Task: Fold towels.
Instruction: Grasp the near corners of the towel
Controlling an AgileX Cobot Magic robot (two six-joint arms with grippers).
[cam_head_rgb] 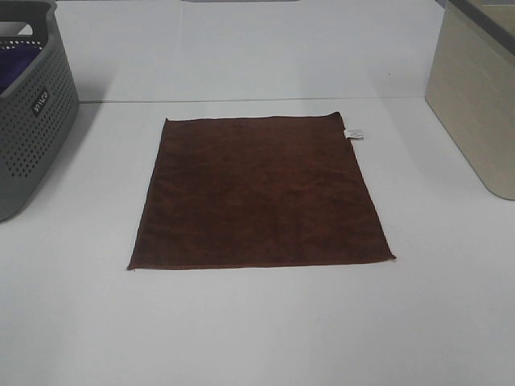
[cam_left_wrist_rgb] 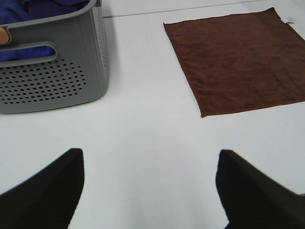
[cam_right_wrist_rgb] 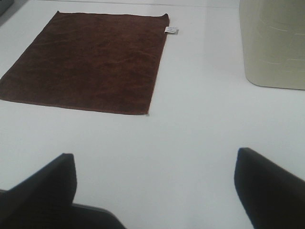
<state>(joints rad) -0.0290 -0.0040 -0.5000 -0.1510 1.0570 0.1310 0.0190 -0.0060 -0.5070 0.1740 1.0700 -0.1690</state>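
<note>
A dark reddish-brown square towel [cam_head_rgb: 259, 191] lies flat and spread out in the middle of the white table, with a small white tag [cam_head_rgb: 354, 133] at its far right corner. It also shows in the left wrist view [cam_left_wrist_rgb: 238, 59] and the right wrist view [cam_right_wrist_rgb: 88, 59]. Neither gripper shows in the exterior high view. My left gripper [cam_left_wrist_rgb: 150, 188] is open and empty above bare table, short of the towel's near left corner. My right gripper [cam_right_wrist_rgb: 155, 191] is open and empty above bare table, short of the towel's near right corner.
A grey perforated basket [cam_head_rgb: 32, 121] stands at the far left and holds a purple cloth [cam_left_wrist_rgb: 28, 50]. A beige bin [cam_head_rgb: 476, 96] stands at the far right, also seen in the right wrist view [cam_right_wrist_rgb: 274, 45].
</note>
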